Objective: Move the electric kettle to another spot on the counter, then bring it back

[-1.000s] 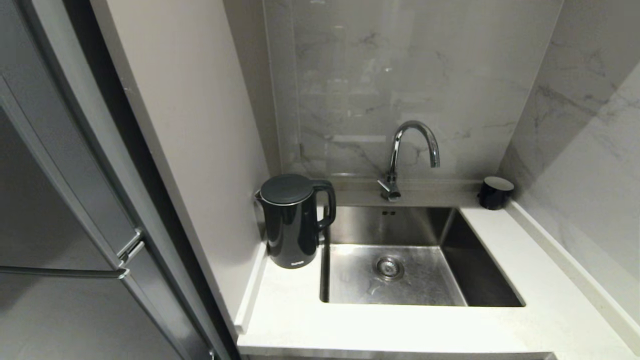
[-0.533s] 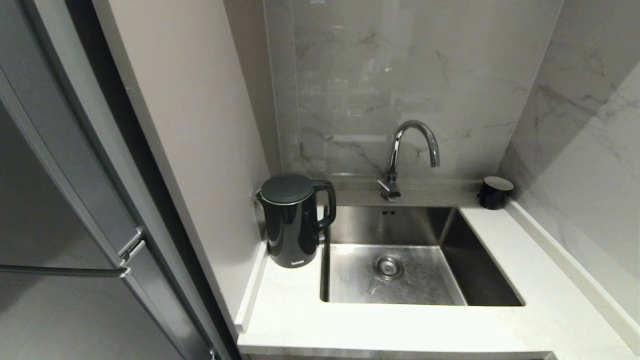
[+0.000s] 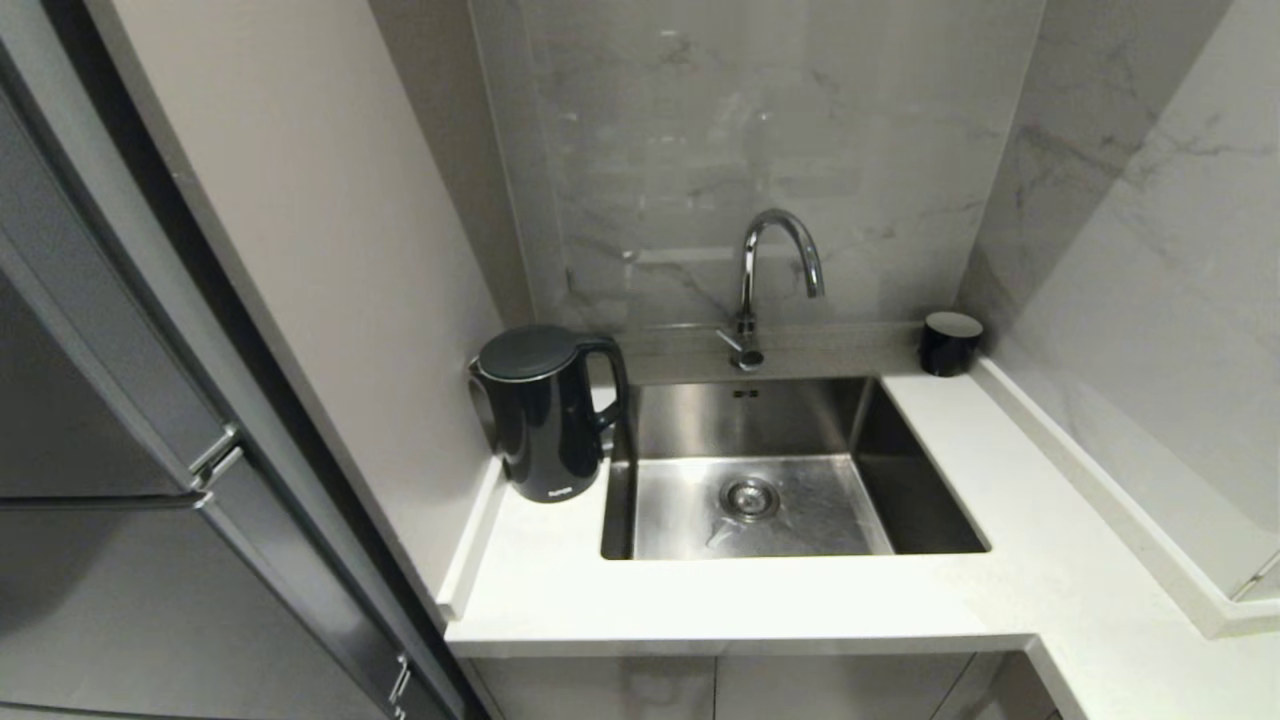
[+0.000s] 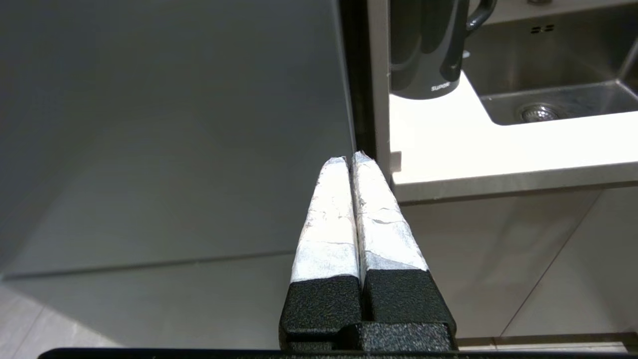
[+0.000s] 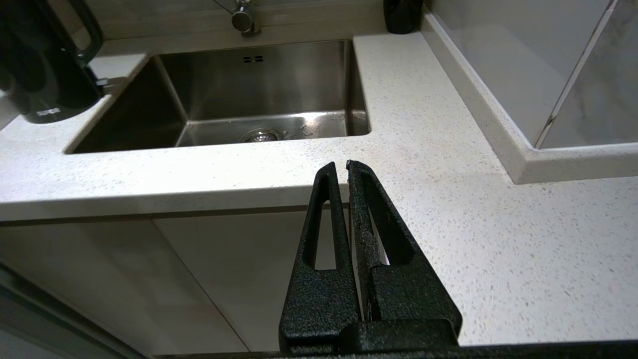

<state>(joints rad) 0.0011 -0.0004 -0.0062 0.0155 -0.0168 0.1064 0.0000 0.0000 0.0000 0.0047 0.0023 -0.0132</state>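
- Head view shows the electric kettle (image 3: 545, 415) standing upright on the white speckled tabletop (image 3: 720, 600), in the back left corner, close against the beige side panel (image 3: 330, 250) and just beside the left rim of the steel sink (image 3: 760, 500).
- Its loop handle points toward the sink, its flat lid is on, and the small white lettering sits near its bottom edge.
- A curved chrome tap (image 3: 770, 280) rises behind the sink, and a small black cup (image 3: 948, 343) stands in the far right corner of the tabletop, well apart from the kettle.
- Grey cabinet doors (image 3: 110, 500) with bar handles fill the left side; grey-veined marble panels (image 3: 750, 150) line the back and right walls.
- Neither arm appears in the head view.
- Left wrist view shows the left claw (image 4: 353, 158) clenched, its two white-wrapped fingers (image 4: 329, 219) pressed together with nothing between them; it hangs in front of the grey cabinet face, below and short of the tabletop's front edge, with the kettle's lower body visible beyond.
- Right wrist view shows the right claw (image 5: 339, 167) also clenched and empty, its black fingers (image 5: 324, 224) meeting at the tips; it sits at the front edge of the tabletop, in front of the sink, with the kettle off to the far side of the sink.
- Neither claw touches the kettle.
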